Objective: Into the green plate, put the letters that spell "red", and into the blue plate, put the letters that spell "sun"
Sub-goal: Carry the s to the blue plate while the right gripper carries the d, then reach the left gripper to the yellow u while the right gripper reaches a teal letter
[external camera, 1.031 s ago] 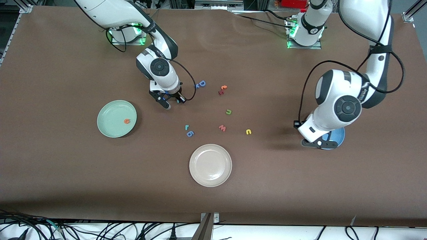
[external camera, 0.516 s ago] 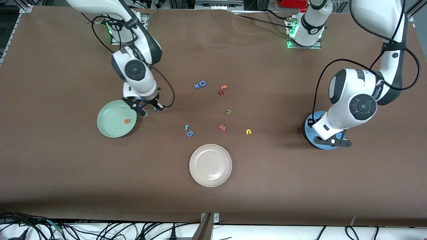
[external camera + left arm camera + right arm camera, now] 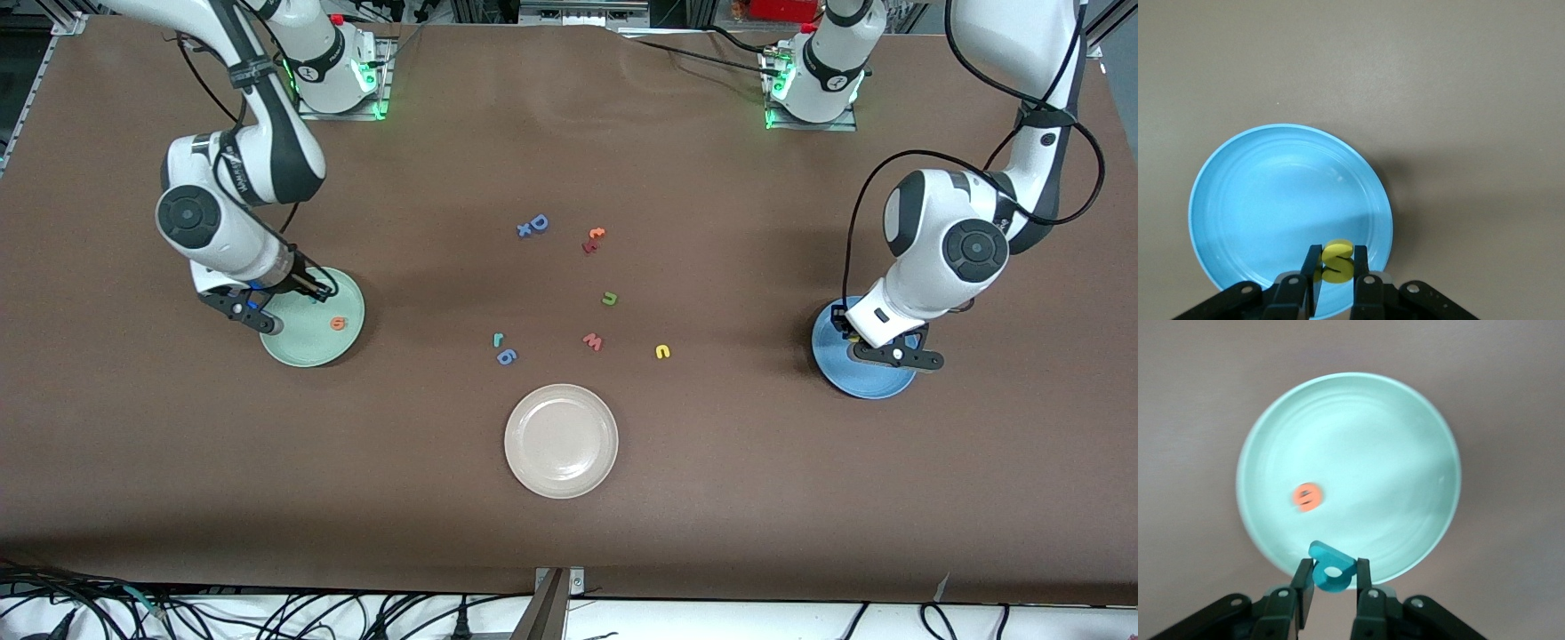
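My right gripper is shut on the teal "d" and hangs over the rim of the green plate. The orange "e" lies in that plate. Over the blue plate my left gripper is shut on the yellow "s". On the table between the plates lie the teal "r", the green "u" and the yellow "n". In the front view the right gripper and the left gripper partly cover their plates.
A beige plate sits nearest the front camera. Other loose letters lie mid-table: a blue "6" beside the "r", a pink "w", a blue "D" and a red-orange pair.
The right arm has carried the teal "d" from mid-table toward its own end, to over the green plate. The left arm has shifted with the "s" above the blue plate.
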{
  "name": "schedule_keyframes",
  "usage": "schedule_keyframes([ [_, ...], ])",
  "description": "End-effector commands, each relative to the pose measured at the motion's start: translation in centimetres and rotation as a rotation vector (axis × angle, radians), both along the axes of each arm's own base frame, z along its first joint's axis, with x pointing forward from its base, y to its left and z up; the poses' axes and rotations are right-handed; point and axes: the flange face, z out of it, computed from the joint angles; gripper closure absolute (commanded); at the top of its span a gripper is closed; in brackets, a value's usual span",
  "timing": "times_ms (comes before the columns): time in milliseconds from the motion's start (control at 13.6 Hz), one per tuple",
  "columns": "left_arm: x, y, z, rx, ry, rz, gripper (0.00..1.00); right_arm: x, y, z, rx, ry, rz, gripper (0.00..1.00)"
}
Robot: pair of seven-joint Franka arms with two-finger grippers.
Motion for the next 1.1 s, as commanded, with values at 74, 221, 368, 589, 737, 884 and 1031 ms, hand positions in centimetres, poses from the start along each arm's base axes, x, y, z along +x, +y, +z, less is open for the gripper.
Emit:
schedule_keyframes([
  [74, -1.1, 1.2, 0.1, 0.023, -0.035, -0.061, 1.00, 0.6, -2.9, -3.7, 0.020, -0.016, 0.054, 1.00],
  [221, -0.9, 2.9, -1.2, 0.031, -0.050, -0.081, 1.00, 0.9, -3.4, -4.9, 0.020, -0.031, 0.051, 1.00],
  [368, -0.7, 3.2, -2.1, 0.034, -0.060, -0.084, 1.00, 0.9, -3.5, -5.1, 0.020, -0.028, 0.050, 0.82],
  [589, -0.3, 3.8, -2.8, 0.037, -0.059, -0.073, 0.98, 0.9, -3.5, -4.4, 0.020, -0.031, 0.047, 0.07],
  [737, 0.1, 3.6, -3.1, 0.030, -0.059, -0.052, 0.01, 0.8, -3.1, -1.3, 0.024, -0.026, 0.024, 0.00],
  [884, 0.2, 3.5, -2.9, 0.025, -0.059, -0.051, 0.00, 1.1, -1.4, 1.3, 0.064, -0.033, -0.051, 0.00],
  [1031, 0.7, 1.6, -2.3, -0.037, -0.068, -0.010, 0.00, 1.9, 3.1, 2.4, 0.094, -0.054, -0.157, 0.00],
])
